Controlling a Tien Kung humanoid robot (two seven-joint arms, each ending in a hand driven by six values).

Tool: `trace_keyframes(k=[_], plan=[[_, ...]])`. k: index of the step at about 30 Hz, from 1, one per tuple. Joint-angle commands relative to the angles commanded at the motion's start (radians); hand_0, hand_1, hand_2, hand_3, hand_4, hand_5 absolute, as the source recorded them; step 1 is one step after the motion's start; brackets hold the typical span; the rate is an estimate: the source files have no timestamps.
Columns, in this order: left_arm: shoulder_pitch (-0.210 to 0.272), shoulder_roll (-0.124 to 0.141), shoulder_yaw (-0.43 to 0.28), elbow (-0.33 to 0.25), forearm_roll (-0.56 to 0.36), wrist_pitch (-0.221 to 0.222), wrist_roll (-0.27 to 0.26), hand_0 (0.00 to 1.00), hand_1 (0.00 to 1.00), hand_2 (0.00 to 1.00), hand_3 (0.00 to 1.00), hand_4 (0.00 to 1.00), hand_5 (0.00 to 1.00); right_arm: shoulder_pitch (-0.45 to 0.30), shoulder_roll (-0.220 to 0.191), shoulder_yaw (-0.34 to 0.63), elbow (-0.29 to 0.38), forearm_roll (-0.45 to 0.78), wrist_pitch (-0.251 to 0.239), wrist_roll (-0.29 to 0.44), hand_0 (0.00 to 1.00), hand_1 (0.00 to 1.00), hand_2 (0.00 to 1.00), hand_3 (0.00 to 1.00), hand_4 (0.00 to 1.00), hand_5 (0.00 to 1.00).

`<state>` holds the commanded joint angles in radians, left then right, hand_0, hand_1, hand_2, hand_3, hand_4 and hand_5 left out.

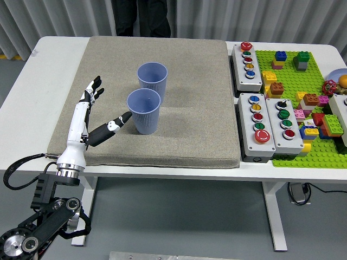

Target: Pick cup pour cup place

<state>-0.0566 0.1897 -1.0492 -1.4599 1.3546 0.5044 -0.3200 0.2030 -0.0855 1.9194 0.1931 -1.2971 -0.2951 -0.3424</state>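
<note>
No readable writing or brand on anything. Two blue ribbed cups stand upright on the grey mat (162,135), mid tabletop (40,70): near cup (144,111) toward the near edge, far cup (152,79) just behind it toward the far edge, nearly touching; near cup looks empty, far cup's inside not fully visible. Left robot hand (97,111) hovers over the mat's left part, fingers spread & released, thumb tip right beside the near cup, contact unclear. Right side of tabletop: three grey button boxes (260,124) w/ coloured buttons, then a green baseplate (309,108) w/ loose bricks. Person's legs (143,16) at far edge.
</note>
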Motion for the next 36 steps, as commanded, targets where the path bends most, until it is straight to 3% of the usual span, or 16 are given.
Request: trace_keyframes(k=[13, 21, 36], plan=[[-0.01, -0.009, 0.02, 0.03, 0.011, -0.01, 0.02, 0.959, 0.955, 0.998, 0.998, 0.962, 0.38, 0.007, 0.0, 0.006, -0.001, -0.001, 0.004, 0.0, 0.676, 0.621, 0.573, 0.563, 0.002, 0.187], [-0.037, -0.04, 0.058, 0.115, -0.006, -0.014, 0.021, 0.961, 0.955, 0.998, 0.998, 0.96, 0.375, 0.011, 0.001, 0.002, -0.001, 0.006, 0.002, 0.0, 0.676, 0.621, 0.573, 0.562, 0.002, 0.19], [-0.084, -0.062, 0.073, 0.187, -0.007, -0.023, 0.031, 0.967, 0.961, 0.998, 0.998, 0.959, 0.383, 0.016, 0.0, 0.0, -0.002, 0.012, 0.001, 0.001, 0.676, 0.621, 0.573, 0.562, 0.002, 0.191]])
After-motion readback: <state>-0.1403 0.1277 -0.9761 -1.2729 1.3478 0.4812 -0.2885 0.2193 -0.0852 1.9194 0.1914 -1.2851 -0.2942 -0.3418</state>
